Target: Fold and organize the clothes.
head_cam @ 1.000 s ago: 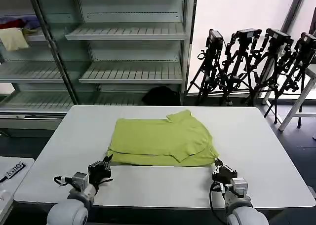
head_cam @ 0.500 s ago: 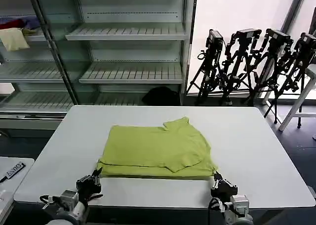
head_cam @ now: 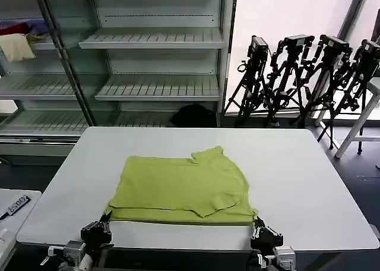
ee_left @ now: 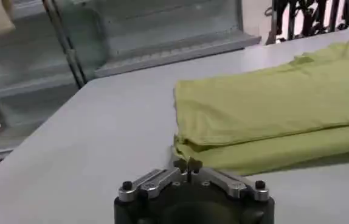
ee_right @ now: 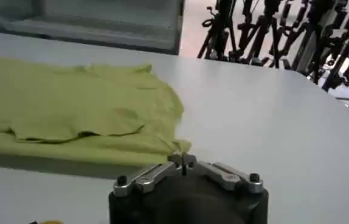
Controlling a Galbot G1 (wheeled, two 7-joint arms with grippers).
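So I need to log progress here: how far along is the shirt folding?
Partly done. The shirt already lies doubled into a rough rectangle on the table, one sleeve folded on top. In hand: the left gripper and right gripper are shut on its two near corners at the table's front edge. Left: any further folds, and tidying the uneven edges.

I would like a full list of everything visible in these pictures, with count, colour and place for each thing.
Lime short-sleeved soft fabric T-shirt: one, yellow-green, folded flat on the table's near half.
Table: one, white, before the robot.
Metal shelving: pale grey, behind the table.
Garments: cream, red and purple, on a far-left shelf.
Black lump: one, on the floor behind the table.
Camera tripods: several, black, far right.
Left gripper: shut on the T-shirt's near-left corner.
Right gripper: shut on its near-right corner.
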